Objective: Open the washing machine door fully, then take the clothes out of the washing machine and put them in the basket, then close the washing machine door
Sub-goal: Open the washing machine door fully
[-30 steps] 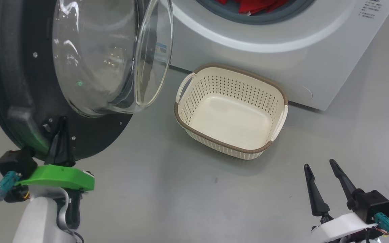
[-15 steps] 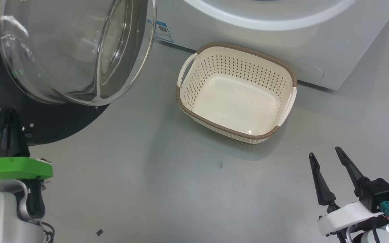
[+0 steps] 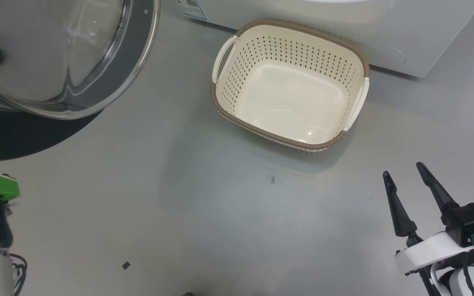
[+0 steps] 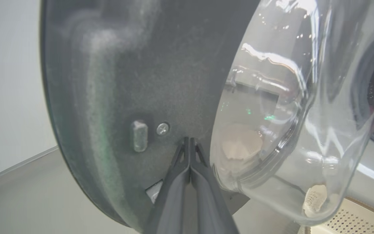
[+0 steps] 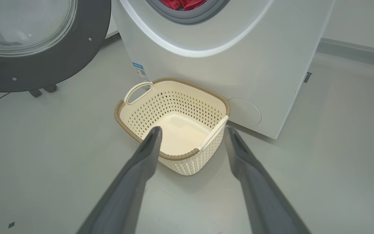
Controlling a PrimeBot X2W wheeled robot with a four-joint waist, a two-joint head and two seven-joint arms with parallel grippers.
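Beside the big white front-loading washing machine (image 5: 206,74), its round black-rimmed glass door (image 5: 44,66) stands wide open. With tips at the door's inner face, the left pincer (image 4: 189,143) is closed and empty, and the right pincer (image 3: 403,170) gapes, empty. The bright red clothes (image 5: 180,4) sit in the drum and the cream perforated basket (image 3: 286,139) is empty, so unloading and closing are left.

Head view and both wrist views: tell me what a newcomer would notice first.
The door, with its bulging glass bowl, stands open at the head view's upper left, the shut left gripper pointing at its dark inner face. Then the empty cream basket on the floor before the machine, with red clothes in its opening above.
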